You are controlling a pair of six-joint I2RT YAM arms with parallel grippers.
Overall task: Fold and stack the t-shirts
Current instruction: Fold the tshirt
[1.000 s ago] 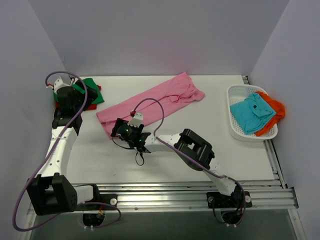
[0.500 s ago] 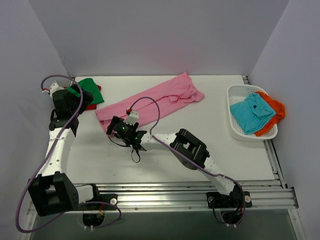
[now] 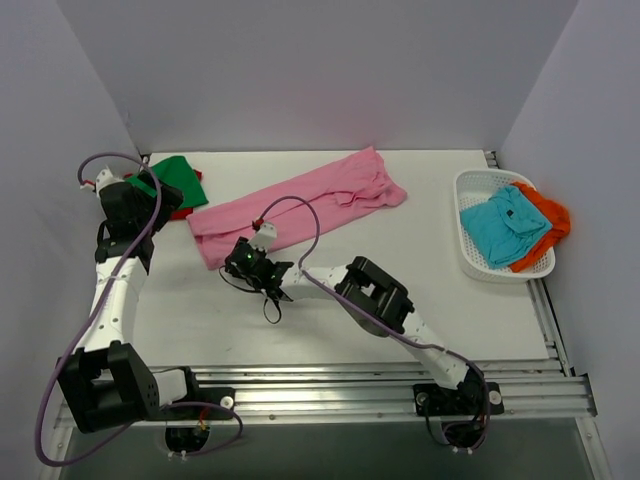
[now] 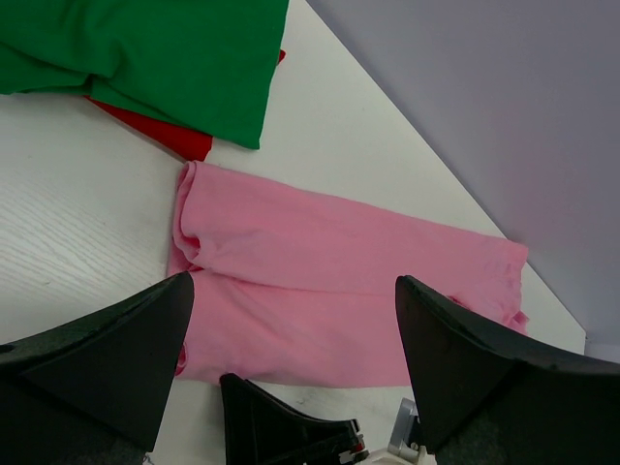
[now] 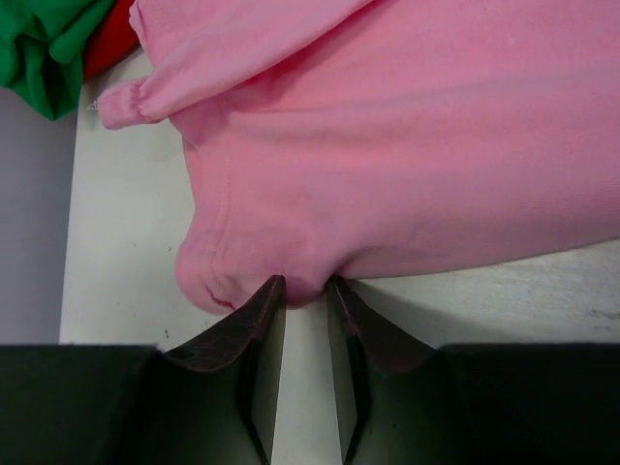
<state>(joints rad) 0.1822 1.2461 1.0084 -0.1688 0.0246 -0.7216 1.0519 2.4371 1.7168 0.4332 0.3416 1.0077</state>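
Right gripper [image 5: 305, 286]: nearly closed, black fingers [image 5: 242, 329] drawn to a narrow slit. Pinches a small bulge of hem at the near left corner of the large pink cloth t-shirt [image 5: 436, 145]. Fingertips down at the white table [image 3: 400, 260].

Left gripper [image 4: 293, 291]: wide open, black fingers [image 4: 116, 358] spread far apart. Holds nothing, touches nothing. Hangs above the table at the far left.

Pink cloth t-shirt: lies folded into a long band, slanting from the left-centre of the table up toward the far right.

Folded green cloth t-shirt [image 3: 178, 178]: sits in the far left corner on top of a red cloth t-shirt [image 4: 165, 136], only an edge of the red showing. Close to the pink band's left end, not touching it.

White plastic mesh basket [image 3: 470, 180]: stands at the right edge. Holds a crumpled teal cloth t-shirt [image 3: 505, 228] and an orange cloth t-shirt [image 3: 545, 215] spilling over the right rim.
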